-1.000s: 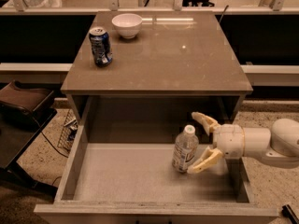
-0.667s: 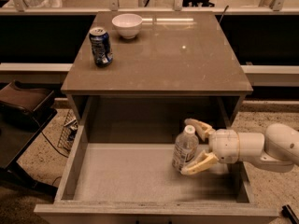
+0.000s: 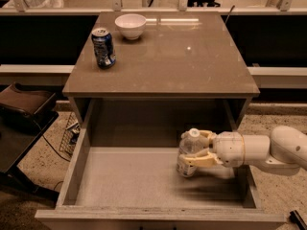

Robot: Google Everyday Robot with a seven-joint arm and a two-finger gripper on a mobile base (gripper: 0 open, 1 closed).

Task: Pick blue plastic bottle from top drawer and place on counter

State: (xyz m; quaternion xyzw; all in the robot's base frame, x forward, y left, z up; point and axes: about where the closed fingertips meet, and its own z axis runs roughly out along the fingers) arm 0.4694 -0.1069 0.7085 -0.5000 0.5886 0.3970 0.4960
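The blue plastic bottle (image 3: pixel 191 143), clear with a white cap, stands upright on the floor of the open top drawer (image 3: pixel 125 177), at its right side. My gripper (image 3: pixel 188 150) reaches in from the right. Its two pale fingers (image 3: pixel 201 161) close around the bottle's middle, one behind it and one in front. The bottle's base still looks to be at the drawer floor. The brown-grey counter (image 3: pixel 177 61) lies directly above the drawer.
A blue soda can (image 3: pixel 103 48) and a white bowl (image 3: pixel 130 26) stand at the counter's back left. The drawer's right wall (image 3: pixel 247 188) is close under my arm. A dark chair (image 3: pixel 24 110) stands at the left.
My gripper slid left over the bottle, from open fingers beside it to fingers closed around its middle. The bottle stays at about the same place.
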